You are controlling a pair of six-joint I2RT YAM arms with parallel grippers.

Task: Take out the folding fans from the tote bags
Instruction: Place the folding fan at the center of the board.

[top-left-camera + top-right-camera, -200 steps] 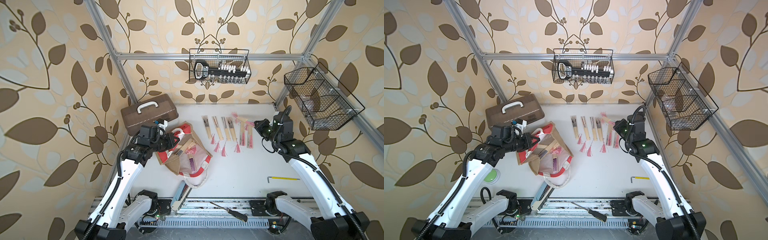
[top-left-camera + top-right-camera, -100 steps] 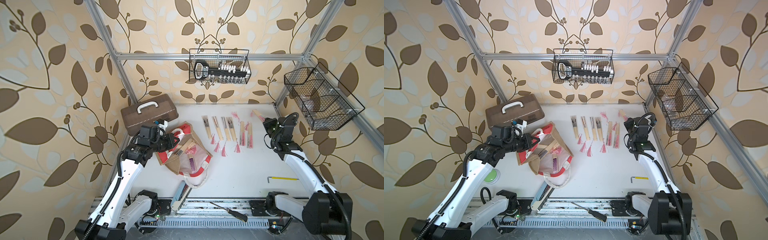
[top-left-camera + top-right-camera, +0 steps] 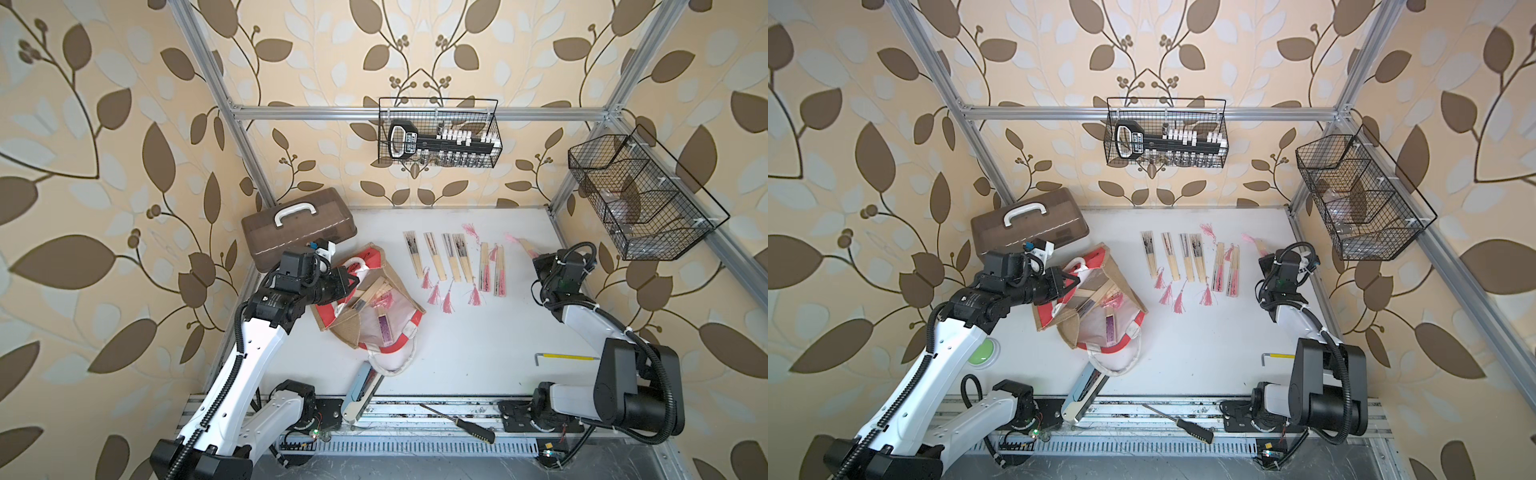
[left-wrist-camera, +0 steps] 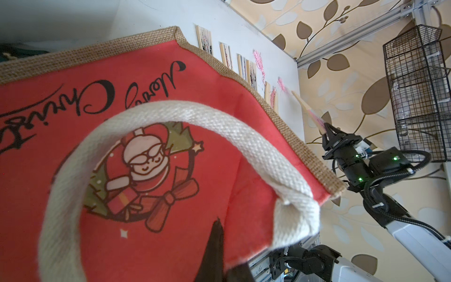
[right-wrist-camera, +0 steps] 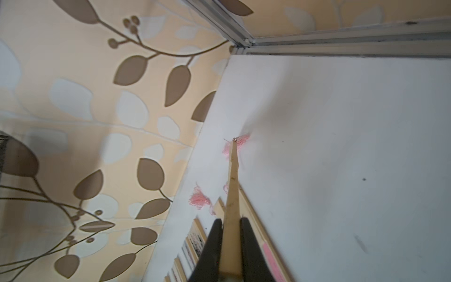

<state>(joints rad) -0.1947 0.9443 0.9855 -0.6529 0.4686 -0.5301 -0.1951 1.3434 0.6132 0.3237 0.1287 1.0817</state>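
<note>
While both top views are taking in the whole bench (image 3: 457, 345), they are hiding the grips that the wrist views are showing. From the right wrist, the right pincer (image 5: 231, 246) is clamping its black fingers (image 5: 212, 246) on both sides of the pale ribs of the held fan (image 5: 233, 195), whose pink-tasselled end is pointing away toward the far edge. In both top views the wrist is covering that grip, and only the far part of this fan (image 3: 525, 246) is sticking out. I cannot tell whether its tip is touching the bench.

From the left wrist, the red printed panel of the tote bag (image 4: 195, 97) and its white handle (image 4: 170, 114) are filling the picture, and nothing inside is showing. In a top view the left pincer (image 3: 1074, 281) is closed on the bag's left rim beside that handle, holding that side up. There the lining is lying open, with several folding fans (image 3: 1100, 297) resting inside, just right of this pincer, one of them purple.

Six more fans (image 3: 453, 259) are lying side by side on the far middle of the bench, just left of the right pincer, with the held fan angled just beside their right end.
</note>
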